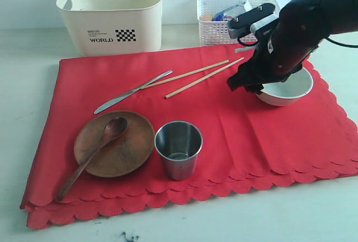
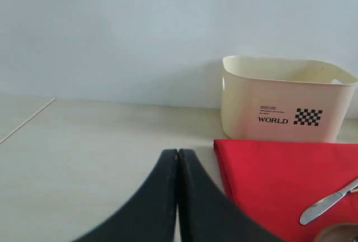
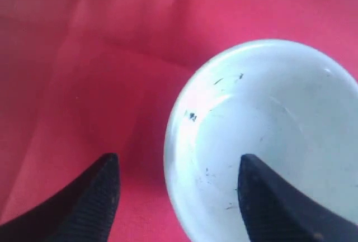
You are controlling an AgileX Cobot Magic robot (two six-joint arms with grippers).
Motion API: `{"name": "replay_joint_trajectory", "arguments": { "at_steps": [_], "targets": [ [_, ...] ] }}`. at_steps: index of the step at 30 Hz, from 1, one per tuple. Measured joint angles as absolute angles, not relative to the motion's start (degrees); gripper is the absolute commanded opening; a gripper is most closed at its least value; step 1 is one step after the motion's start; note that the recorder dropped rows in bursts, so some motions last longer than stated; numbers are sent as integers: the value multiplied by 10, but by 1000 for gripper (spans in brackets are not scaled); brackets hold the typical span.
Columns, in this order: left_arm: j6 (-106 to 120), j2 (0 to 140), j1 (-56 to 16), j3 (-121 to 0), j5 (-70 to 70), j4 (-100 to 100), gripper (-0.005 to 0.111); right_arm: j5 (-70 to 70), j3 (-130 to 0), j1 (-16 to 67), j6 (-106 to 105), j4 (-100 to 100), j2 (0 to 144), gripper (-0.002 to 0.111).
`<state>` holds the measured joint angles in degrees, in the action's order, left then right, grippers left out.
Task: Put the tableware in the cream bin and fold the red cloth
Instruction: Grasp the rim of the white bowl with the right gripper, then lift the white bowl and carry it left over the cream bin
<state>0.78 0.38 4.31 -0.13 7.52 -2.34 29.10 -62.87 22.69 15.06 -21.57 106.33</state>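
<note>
**Exterior view.** Right claw (image 1: 246,82) is down at the white bowl (image 1: 291,88), right of frame, on the red cloth (image 1: 224,130). The arm hides part of the rim. Cream bin (image 1: 112,13) stands upper left on the tabletop (image 1: 28,85), well apart from the bowl. Nothing is binned yet.

**Left wrist view.** Left claw (image 2: 178,155) is pinched together, empty, over bare tabletop. The bin (image 2: 279,102) stands just beyond the cloth's corner.

**Right wrist view.** Right claw (image 3: 179,161) is wide and straddles the bowl (image 3: 279,130) rim, one finger over cloth and the other over the bowl's inside. Neither seems to touch the wall.

**Judgement.** The step in hand is gripping the bowl by its rim.
- Settle lower so both pads bracket the wall.
- Close square to the rim; the glaze probably slips.
- Lift straight, so the cloth is not dragged.
- Carry it high over the chopsticks (image 1: 196,77) to the bin.
</note>
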Motion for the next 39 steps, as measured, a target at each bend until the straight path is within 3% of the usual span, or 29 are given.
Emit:
{"name": "replay_joint_trajectory", "arguments": {
  "at_steps": [3,5,10,14,24,39],
  "targets": [
    [8,4,43,-1,75,-23,2,291,-629,227,148,-225,1086,56],
    [8,4,43,-1,75,-23,2,291,-629,227,148,-235,1099,48],
    [8,4,43,-1,75,-23,2,289,-629,227,148,-240,1106,18],
    [8,4,43,-1,75,-23,2,286,-629,227,148,-243,1107,0],
    [8,4,43,-1,75,-23,2,291,-632,227,147,-251,1100,0],
    [8,4,43,-1,75,-23,2,270,-633,227,148,-241,970,0]
  ]
}}
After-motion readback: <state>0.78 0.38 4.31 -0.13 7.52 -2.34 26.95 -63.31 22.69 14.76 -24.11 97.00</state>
